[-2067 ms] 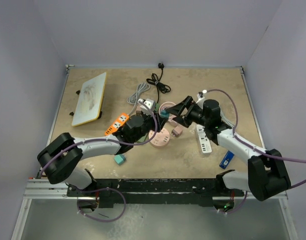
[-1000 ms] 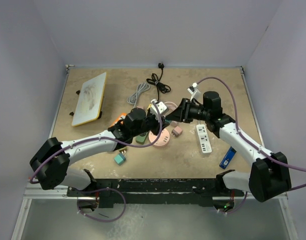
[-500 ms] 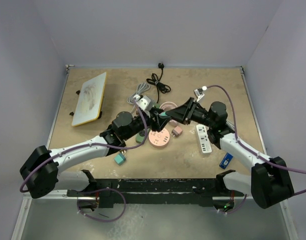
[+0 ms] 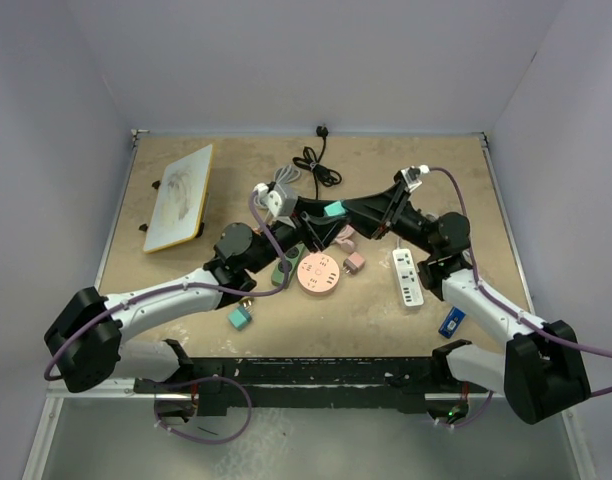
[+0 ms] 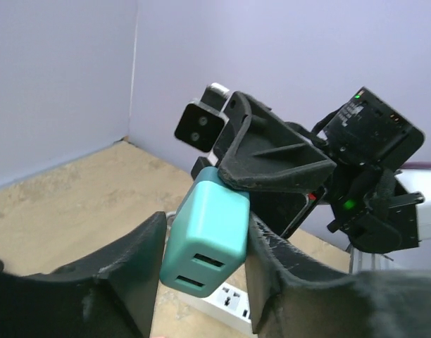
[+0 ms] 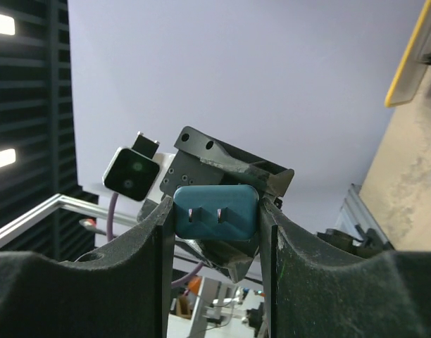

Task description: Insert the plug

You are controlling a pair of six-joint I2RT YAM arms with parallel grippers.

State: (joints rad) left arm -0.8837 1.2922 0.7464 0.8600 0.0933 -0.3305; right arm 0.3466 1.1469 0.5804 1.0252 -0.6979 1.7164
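A teal plug [image 4: 333, 211] hangs in mid-air above the table's middle, between both grippers. My right gripper [image 4: 344, 212] comes in from the right and is shut on it. In the right wrist view the plug [image 6: 215, 210] sits pinched between both fingers, its two prongs facing the camera. My left gripper [image 4: 319, 215] reaches in from the left, open around the same plug. In the left wrist view the plug [image 5: 205, 243] shows its two slots; the right finger [image 5: 272, 260] lies against it and the left finger [image 5: 134, 264] stands a little apart.
Below the grippers lie a round pink power strip [image 4: 320, 272], a white power strip [image 4: 409, 277], a pink adapter [image 4: 354, 262] and a green adapter [image 4: 284, 268]. A yellow-edged board [image 4: 181, 197] is at back left, with black [image 4: 318, 165] and grey [image 4: 278, 182] cables behind.
Both grippers have risen and shifted toward the back with the plug. The left jaws, shut earlier, now stand open around it. The right jaws have closed on it.
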